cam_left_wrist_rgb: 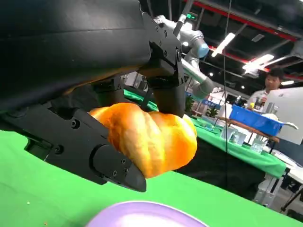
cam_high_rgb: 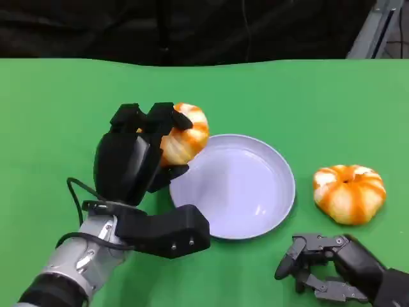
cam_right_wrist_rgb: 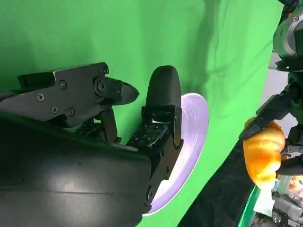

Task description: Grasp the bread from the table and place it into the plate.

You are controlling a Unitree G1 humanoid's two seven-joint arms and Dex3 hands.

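My left hand (cam_high_rgb: 131,160) grips a round orange-and-white bread (cam_high_rgb: 186,137) and holds it off the table, just over the left rim of the pale lilac plate (cam_high_rgb: 275,192). In the left wrist view the bread (cam_left_wrist_rgb: 151,137) sits pinched between black fingers (cam_left_wrist_rgb: 94,151), with the plate's rim (cam_left_wrist_rgb: 142,215) below it. A second bread of the same kind (cam_high_rgb: 349,193) lies on the green table to the right of the plate. My right hand (cam_high_rgb: 323,265) rests low near the front edge, below that second bread, with nothing in its loosely bent fingers. The right wrist view shows the plate (cam_right_wrist_rgb: 194,118) and the held bread (cam_right_wrist_rgb: 262,151) beyond it.
The green table (cam_high_rgb: 64,96) ends at a far edge with dark space behind. In the left wrist view a person (cam_left_wrist_rgb: 272,82) stands far off by another table with a blue crate (cam_left_wrist_rgb: 255,120). A black cable (cam_high_rgb: 77,198) loops beside my left wrist.
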